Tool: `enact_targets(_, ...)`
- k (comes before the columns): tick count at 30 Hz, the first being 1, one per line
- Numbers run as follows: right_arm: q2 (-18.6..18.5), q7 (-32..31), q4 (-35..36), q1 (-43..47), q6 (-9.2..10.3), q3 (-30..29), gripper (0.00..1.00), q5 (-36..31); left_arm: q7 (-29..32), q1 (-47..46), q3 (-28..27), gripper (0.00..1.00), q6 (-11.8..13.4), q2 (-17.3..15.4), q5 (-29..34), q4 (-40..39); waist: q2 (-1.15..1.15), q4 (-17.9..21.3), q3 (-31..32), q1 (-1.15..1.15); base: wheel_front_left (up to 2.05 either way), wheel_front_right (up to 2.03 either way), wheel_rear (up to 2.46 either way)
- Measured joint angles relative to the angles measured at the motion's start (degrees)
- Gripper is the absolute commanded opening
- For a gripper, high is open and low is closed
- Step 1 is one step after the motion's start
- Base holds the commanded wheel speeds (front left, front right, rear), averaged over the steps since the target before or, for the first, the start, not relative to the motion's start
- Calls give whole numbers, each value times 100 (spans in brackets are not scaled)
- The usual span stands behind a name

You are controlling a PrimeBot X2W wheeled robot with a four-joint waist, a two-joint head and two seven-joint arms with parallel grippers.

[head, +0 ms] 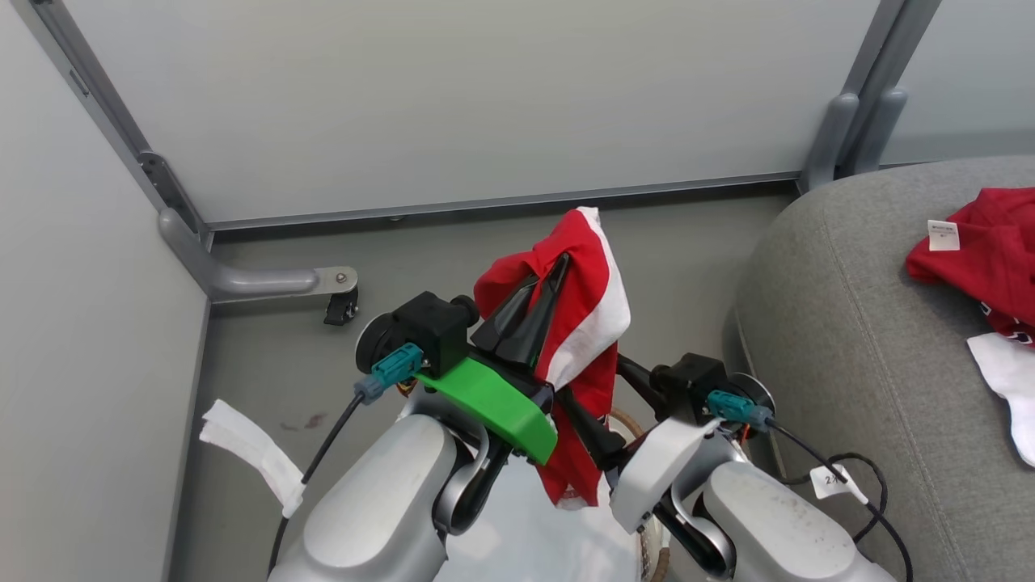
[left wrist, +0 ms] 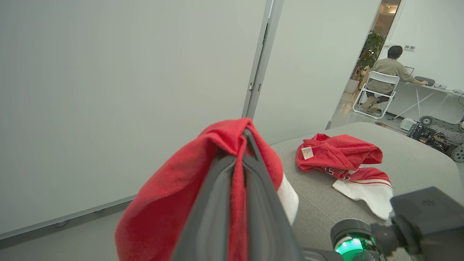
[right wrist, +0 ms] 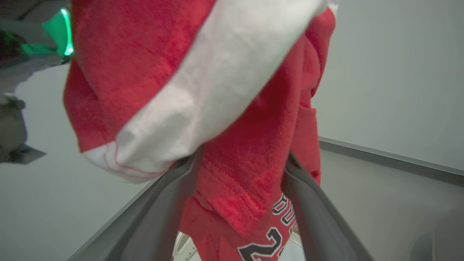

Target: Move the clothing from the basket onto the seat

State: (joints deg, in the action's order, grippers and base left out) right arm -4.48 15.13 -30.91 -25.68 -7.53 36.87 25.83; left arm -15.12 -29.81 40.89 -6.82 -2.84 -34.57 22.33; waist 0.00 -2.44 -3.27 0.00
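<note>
Red jersey (head: 594, 307) held up above the basket (head: 656, 556), not yet over the seat (head: 849, 323).

The left end effector (head: 560, 260) is clamped on a fold of the soft, terry-like red cloth near its fingertips. The white panel and numbered tail hang limp between the spread, unclamped fingers of the right end effector (right wrist: 243, 159). A sideways swing could likely snag that tail on the right fingers, or drag the low hem over the basket's brown woven rim and pull at the thin white liner (head: 525, 525). The pinch takes little cloth, so the jersey may slip out. A second jersey (head: 986, 250), crumpled and with a small white tag, lies on the rounded grey woven-fabric seat.
</note>
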Motion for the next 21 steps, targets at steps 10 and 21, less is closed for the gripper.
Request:
enact_targets(10, -197, 1, -141, -252, 0, 482, 0, 486, 0, -76, 185, 0, -24, -1, -75, 43, 0, -237, -49, 0, 0, 0, 0)
enact_targets(21, -156, 2, -482, -122, 0, 552, 0, 337, 1, -71, 188, 0, -21, -2, -114, 155, 0, -307, 13, 0, 0, 0, 0)
